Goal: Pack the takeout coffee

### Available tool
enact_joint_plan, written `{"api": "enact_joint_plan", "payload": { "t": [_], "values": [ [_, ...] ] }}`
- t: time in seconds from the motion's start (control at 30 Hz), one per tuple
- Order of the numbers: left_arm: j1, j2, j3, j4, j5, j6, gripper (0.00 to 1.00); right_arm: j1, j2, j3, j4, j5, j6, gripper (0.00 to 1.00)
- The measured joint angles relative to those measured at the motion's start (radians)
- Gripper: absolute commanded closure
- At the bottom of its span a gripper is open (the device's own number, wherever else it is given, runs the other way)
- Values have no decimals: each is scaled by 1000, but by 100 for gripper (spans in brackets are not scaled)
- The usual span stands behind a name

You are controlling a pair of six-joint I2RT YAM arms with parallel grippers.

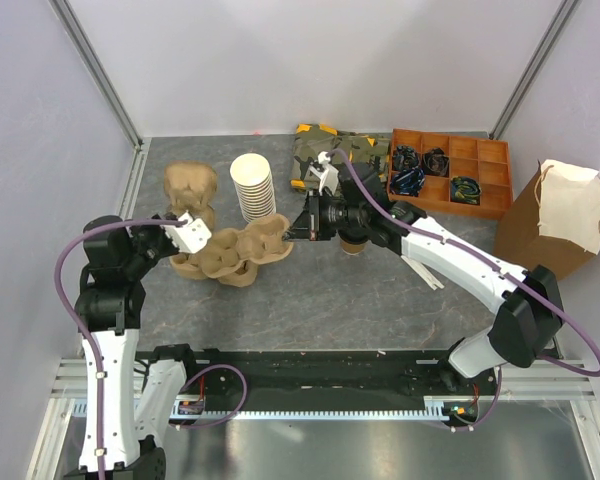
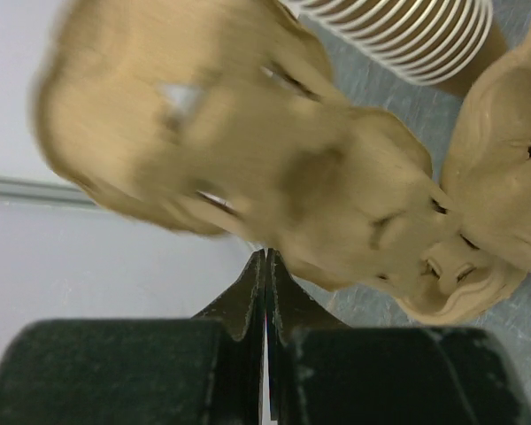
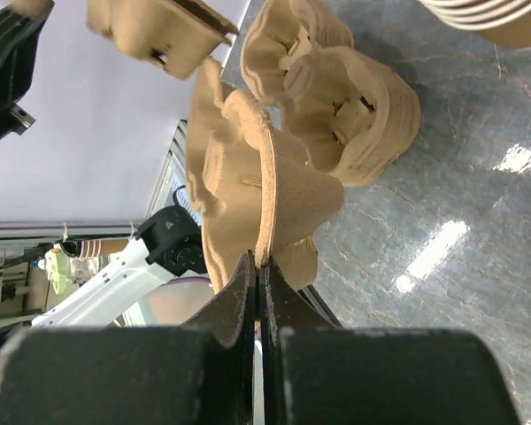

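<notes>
The takeout coffee [image 1: 355,244] stands at centre frame, half hidden under my right arm. Just left of it, my right gripper [image 1: 294,228] pinches the pulp carrier [image 1: 245,252] by its right rim. My left gripper [image 1: 193,238] is clamped on a separate piece of pulp carrier.

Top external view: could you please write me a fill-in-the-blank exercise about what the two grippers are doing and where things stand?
1. The left gripper and the right gripper, each at a different piece of pulp carrier, are both ____ (open/shut).
2. The takeout coffee stands partly hidden under the ____ arm.
3. The compartment tray at the back is ____ in colour.
Missing words: shut; right; orange.
</notes>
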Motion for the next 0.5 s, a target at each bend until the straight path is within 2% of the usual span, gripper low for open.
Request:
{"api": "enact_joint_plan", "payload": {
  "t": [0.23, 0.5],
  "values": [
    [0, 1, 0, 34, -82, -56, 98, 0, -3, -8, -18, 20, -37, 100],
    [0, -27, 1, 29, -95, -101, 98, 0, -7, -27, -74, 31, -124, 100]
  ]
}}
